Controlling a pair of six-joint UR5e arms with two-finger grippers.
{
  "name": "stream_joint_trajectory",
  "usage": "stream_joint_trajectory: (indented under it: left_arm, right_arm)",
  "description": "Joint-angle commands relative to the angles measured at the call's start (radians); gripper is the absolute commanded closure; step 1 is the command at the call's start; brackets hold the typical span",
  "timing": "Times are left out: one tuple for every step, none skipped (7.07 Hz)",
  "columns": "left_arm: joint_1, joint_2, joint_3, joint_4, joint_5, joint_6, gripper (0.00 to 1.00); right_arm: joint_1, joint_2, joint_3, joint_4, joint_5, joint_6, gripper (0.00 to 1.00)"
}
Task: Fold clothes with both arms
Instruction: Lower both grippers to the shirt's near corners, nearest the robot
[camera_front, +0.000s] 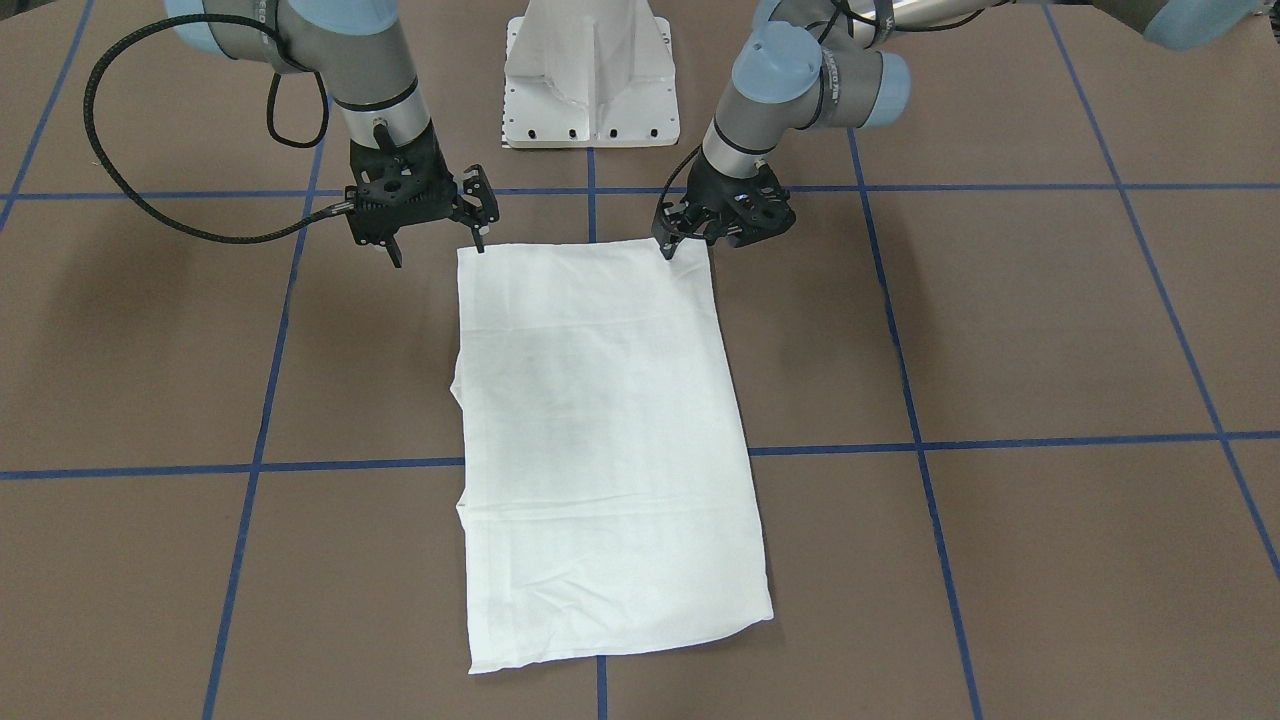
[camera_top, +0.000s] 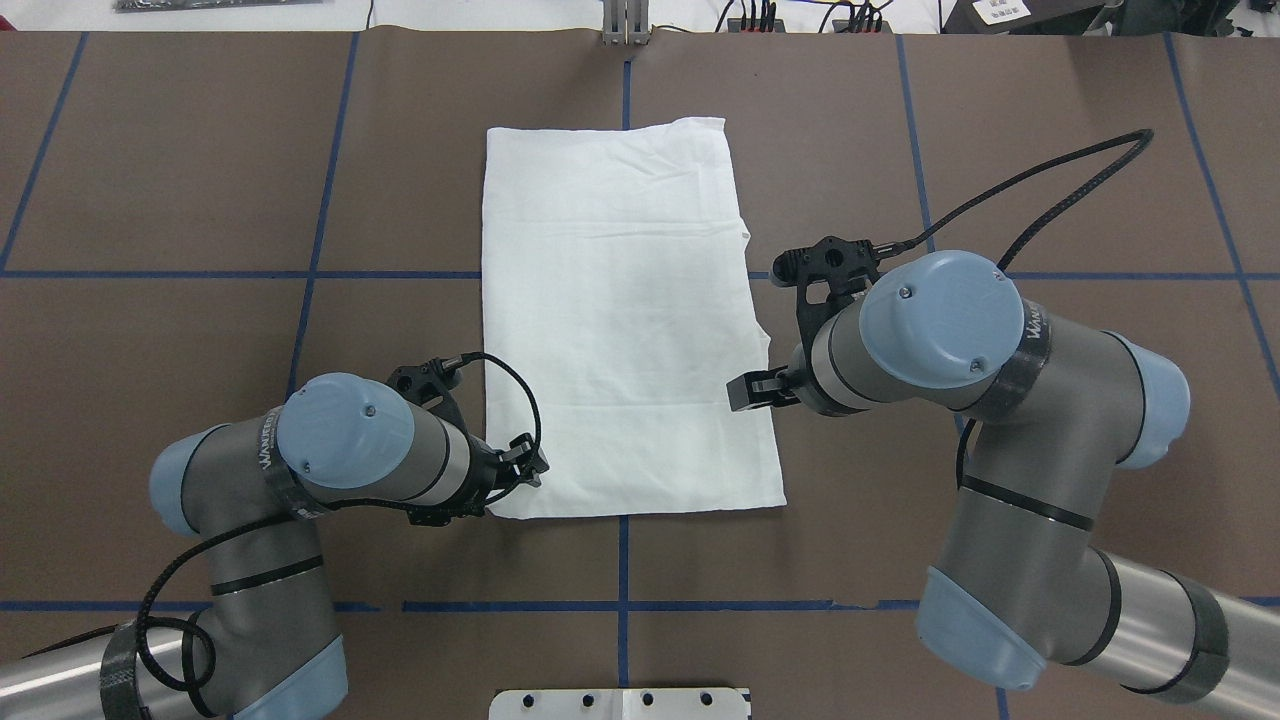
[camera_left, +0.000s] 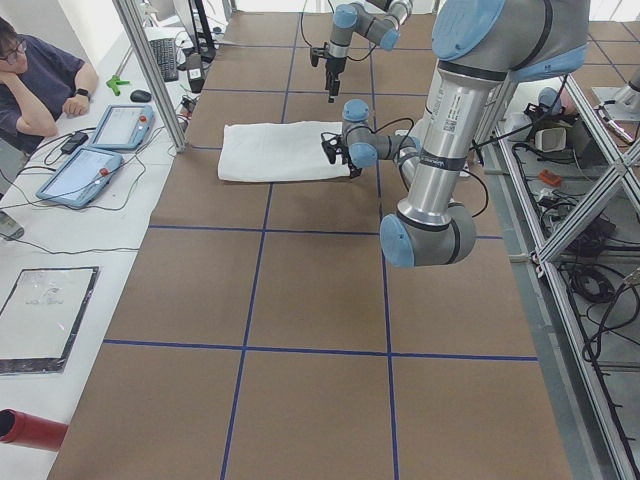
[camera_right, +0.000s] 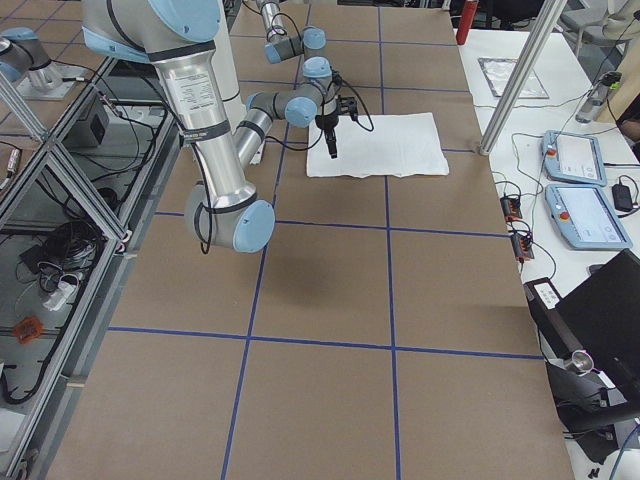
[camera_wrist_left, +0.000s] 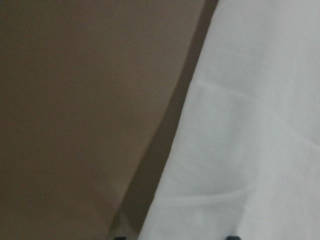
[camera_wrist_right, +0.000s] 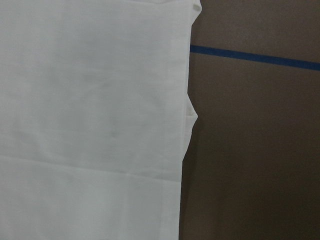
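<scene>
Overhead exterior: the T-shirt lies flat. It is likely soft, light and limp, so you should pinch its near corners. Fingers of the right gripper are spread apart; the left gripper is at one corner — partly open.

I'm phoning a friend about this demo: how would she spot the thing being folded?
Find the brown table gridded with blue tape. At its middle lies the white T-shirt, folded into a long rectangle. Unlike the white metal pedestal base nearby, it is soft, flat and wrinkled.
</scene>
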Motion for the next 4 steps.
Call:
stream_joint_trajectory:
  left_arm:
    - [0.003,-0.002,0.016,-0.002,0.002,0.004,0.26]
    - [0.001,-0.002,0.016,-0.002,0.002,0.004,0.32]
    - [0.001,-0.002,0.014,-0.002,0.002,0.001,0.41]
    - [0.001,-0.01,0.013,-0.002,0.003,0.0,0.56]
  right_arm:
    - [0.0,-0.001,0.0,0.0,0.0,0.0,0.0]
    - [0.0,-0.001,0.0,0.0,0.0,0.0,0.0]
    - [0.001,-0.001,0.0,0.0,0.0,0.0,0.0]
    - [0.002,-0.001,0.0,0.0,-0.002,0.0,0.0]
